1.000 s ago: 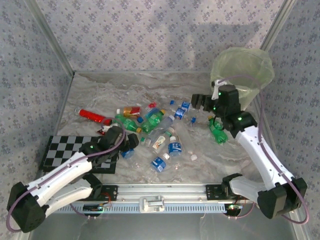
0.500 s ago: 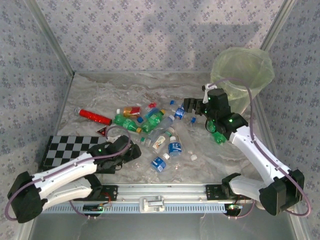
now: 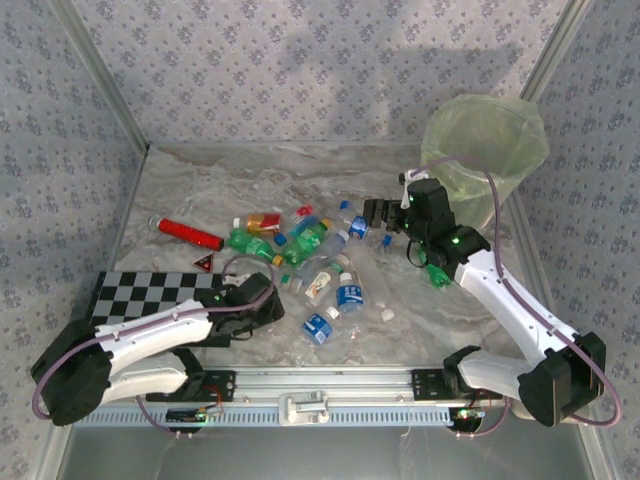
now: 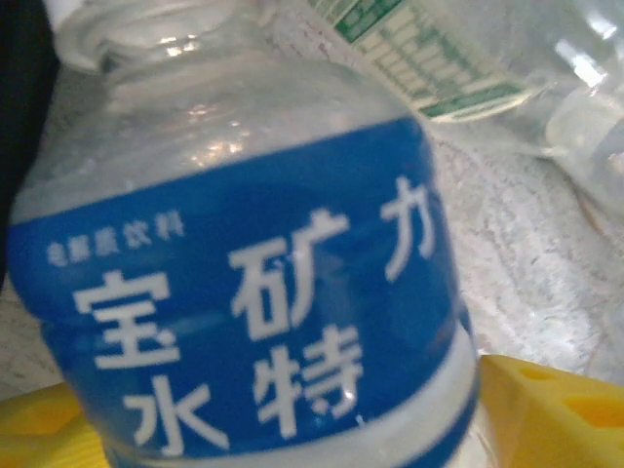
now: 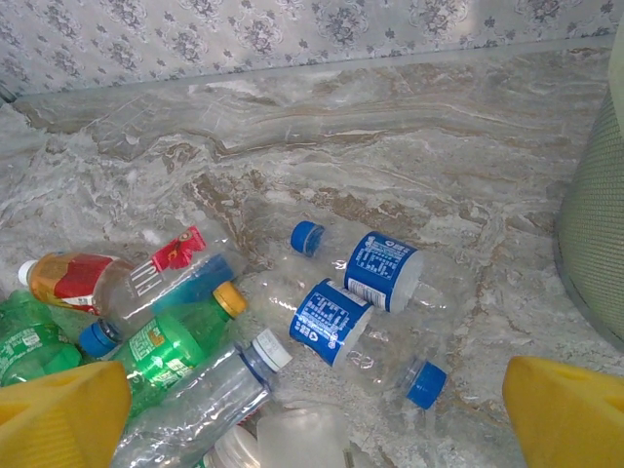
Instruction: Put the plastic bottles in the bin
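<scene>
Top camera sat high at the near edge, looking down over the whole table (image 3: 200, 180), bin (image 3: 485, 140) far right. Left wrist camera was jammed against one blue-labelled bottle (image 4: 244, 322). Right wrist camera looked low across the bottle pile (image 5: 195, 331) toward the back wall (image 5: 292, 29); the top view shared that pile (image 3: 310, 240).

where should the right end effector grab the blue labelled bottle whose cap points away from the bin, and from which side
Probably across the middle of the blue-labelled bottle, coming straight down from above. It lies on its side, so the round body offers two opposite flanks there. A second bottle lies close on its near side, leaving little finger room.
</scene>
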`<state>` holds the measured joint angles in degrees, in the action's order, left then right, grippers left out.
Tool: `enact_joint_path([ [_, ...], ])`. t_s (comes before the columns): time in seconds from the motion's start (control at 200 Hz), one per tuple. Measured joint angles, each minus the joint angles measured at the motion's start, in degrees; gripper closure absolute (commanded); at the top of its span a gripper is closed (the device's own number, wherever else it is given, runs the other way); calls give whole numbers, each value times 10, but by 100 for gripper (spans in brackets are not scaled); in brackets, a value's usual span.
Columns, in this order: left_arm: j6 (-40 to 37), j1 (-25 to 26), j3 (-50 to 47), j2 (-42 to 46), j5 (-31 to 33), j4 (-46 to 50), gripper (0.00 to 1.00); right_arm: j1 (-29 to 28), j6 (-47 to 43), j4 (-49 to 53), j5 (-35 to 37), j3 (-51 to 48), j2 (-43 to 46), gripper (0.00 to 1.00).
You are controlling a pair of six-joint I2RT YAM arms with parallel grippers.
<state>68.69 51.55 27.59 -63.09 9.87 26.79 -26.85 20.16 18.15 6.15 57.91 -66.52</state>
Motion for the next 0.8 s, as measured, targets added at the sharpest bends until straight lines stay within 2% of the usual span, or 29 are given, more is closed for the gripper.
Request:
enact_joint_path([
  [0.145, -3, 0, -1, 13, 1, 1, 42, -1, 0, 0, 5, 0, 0, 0],
  [0.345, -5, 2, 0, 76, 24, 20, 44, -1, 0, 0, 6, 0, 0, 0],
  [0.52, -26, 2, 30, 144, 77, 52, 45, -1, 0, -2, -7, 0, 0, 0],
  [0.65, -101, 2, 61, 173, 111, 19, 45, -1, 0, -18, -54, 0, -3, 0],
  [0.8, -215, 2, 79, 163, 111, -58, 45, -1, 1, -46, -139, 0, -16, 0],
])
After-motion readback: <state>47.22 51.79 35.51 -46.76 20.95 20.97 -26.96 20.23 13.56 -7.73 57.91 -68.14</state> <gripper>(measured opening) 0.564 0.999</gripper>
